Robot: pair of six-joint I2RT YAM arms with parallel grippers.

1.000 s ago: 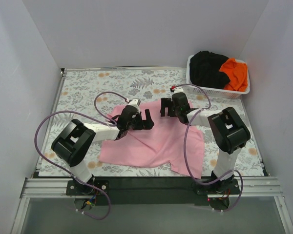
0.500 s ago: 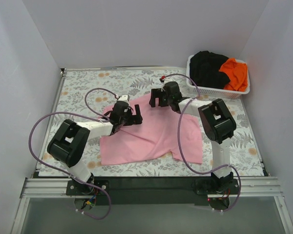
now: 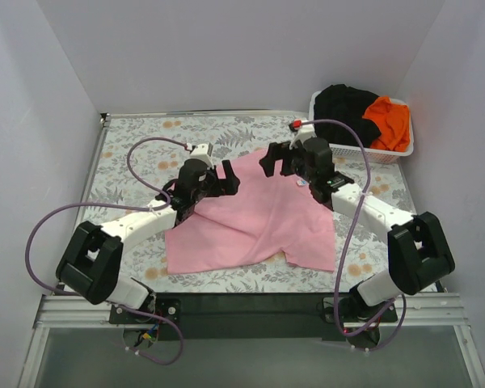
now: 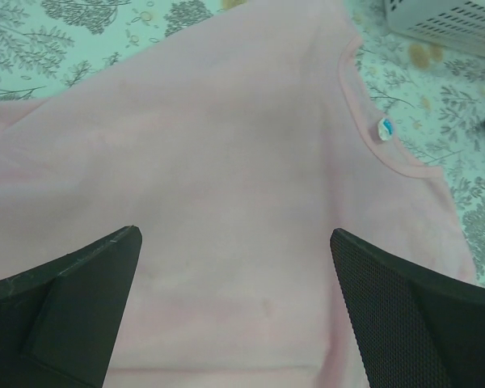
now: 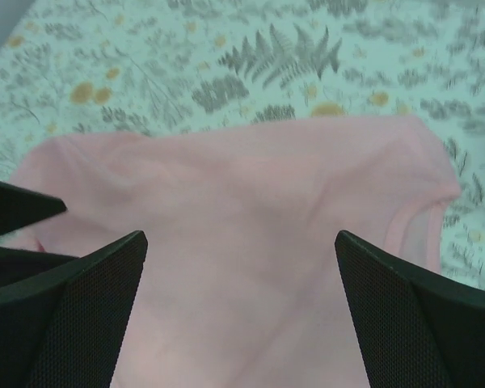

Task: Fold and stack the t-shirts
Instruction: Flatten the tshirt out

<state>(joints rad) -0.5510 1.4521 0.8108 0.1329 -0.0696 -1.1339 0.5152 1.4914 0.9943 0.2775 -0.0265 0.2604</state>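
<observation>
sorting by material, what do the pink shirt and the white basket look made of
Pink shirt: soft matte knit cloth, probably cotton jersey; it lies limp, with a ribbed-looking neckband. White basket: likely rigid smooth plastic; its wall is a moulded lattice.

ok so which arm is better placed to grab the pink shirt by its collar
right, probably: the right gripper hangs open over the pink t-shirt beside the collar. the left gripper is open too, but over the shirt's other side.
</observation>
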